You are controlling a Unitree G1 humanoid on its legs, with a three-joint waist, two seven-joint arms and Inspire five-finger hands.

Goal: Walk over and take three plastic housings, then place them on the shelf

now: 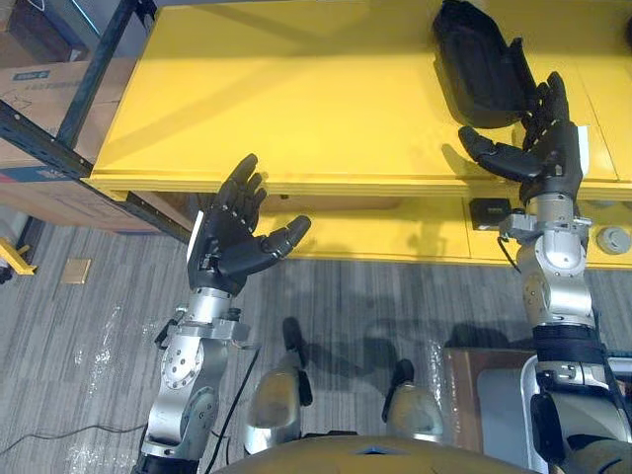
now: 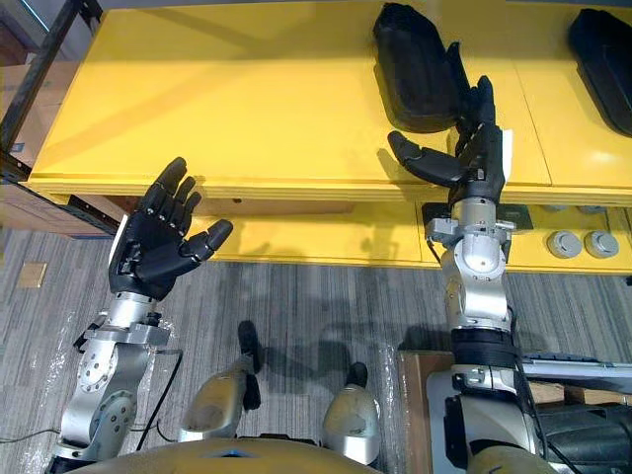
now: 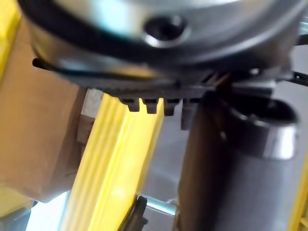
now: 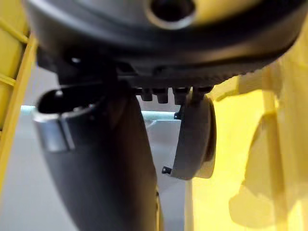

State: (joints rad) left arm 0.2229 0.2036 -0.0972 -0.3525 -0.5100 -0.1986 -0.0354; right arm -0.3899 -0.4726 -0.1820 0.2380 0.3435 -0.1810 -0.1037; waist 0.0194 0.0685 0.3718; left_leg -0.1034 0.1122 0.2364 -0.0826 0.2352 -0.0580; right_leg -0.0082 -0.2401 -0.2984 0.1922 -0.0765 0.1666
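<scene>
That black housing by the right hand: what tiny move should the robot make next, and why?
Probably draw the right hand back off the yellow shelf. The black housing already lies on it, and the hand is open beside its near end, gripping nothing. The left hand, below the shelf's edge, is open and empty too.
</scene>
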